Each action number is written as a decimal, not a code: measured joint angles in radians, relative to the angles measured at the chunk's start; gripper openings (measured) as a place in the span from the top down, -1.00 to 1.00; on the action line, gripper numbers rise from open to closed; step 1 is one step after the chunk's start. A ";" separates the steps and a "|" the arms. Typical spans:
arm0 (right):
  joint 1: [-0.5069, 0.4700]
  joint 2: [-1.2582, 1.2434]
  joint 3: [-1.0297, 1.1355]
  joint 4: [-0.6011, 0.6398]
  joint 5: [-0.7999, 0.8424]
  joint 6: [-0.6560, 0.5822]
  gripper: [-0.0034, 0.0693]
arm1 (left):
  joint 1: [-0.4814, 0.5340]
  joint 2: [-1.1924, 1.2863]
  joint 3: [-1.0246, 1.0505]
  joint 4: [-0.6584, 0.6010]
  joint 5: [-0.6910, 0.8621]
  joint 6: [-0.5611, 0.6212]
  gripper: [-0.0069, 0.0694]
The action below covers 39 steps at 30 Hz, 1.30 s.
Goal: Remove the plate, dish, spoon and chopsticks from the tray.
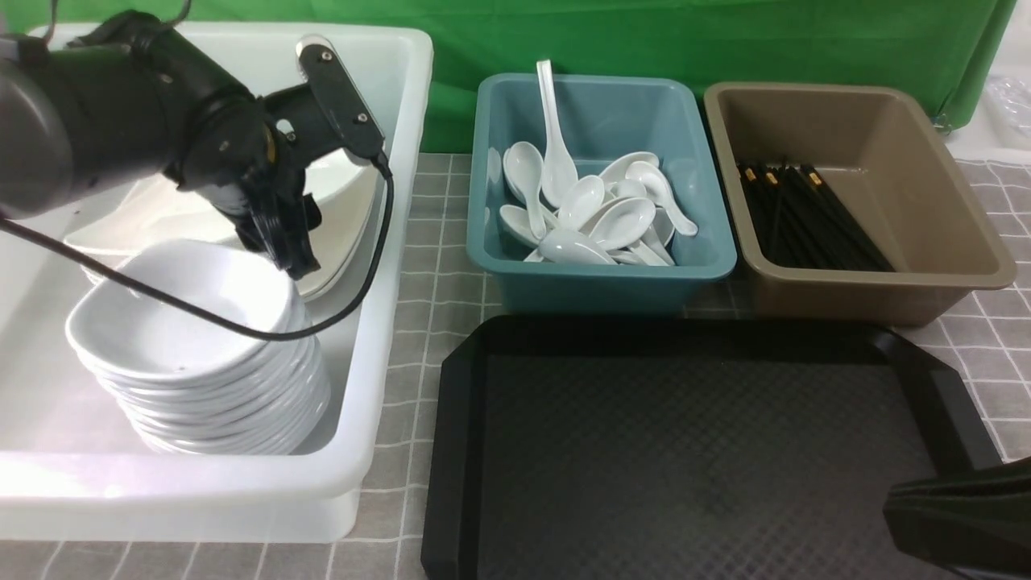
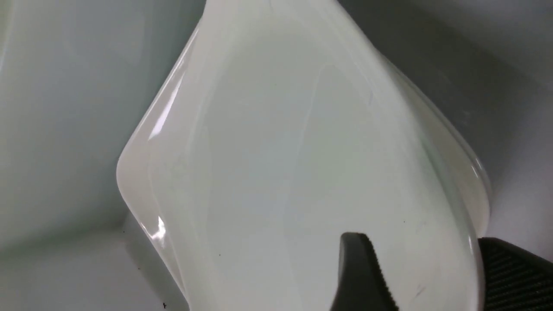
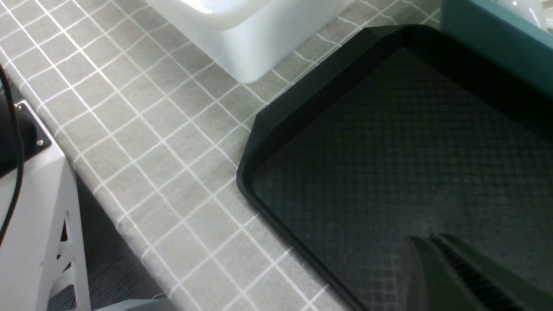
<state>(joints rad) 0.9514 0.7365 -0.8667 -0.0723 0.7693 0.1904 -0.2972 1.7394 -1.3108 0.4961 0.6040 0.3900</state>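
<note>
Left wrist view alone shows left end effector (image 2: 414, 276) parted astride the plate (image 2: 302, 151) rim; right wrist view shows right end effector (image 3: 436, 259) closed, empty, above the tray (image 3: 389, 142).

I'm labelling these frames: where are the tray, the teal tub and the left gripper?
tray (image 1: 693, 451), front view, bare textured floor.
teal tub (image 1: 612, 286), front view, near outer wall.
left gripper (image 1: 286, 254), front view, between its fingertips.

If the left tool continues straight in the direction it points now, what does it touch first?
Most likely the white square plate right below the left tool, whose open fingers straddle the plate's rim inside the white tub. Depth is unclear.
</note>
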 joint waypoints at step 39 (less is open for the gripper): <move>0.000 0.000 0.000 0.063 0.022 -0.030 0.80 | 0.000 -0.896 0.481 -0.775 -0.420 0.064 0.81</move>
<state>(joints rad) 0.9514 0.7365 -0.8667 -0.0090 0.7916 0.1604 -0.2972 0.8429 -0.8296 -0.2792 0.1837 0.4539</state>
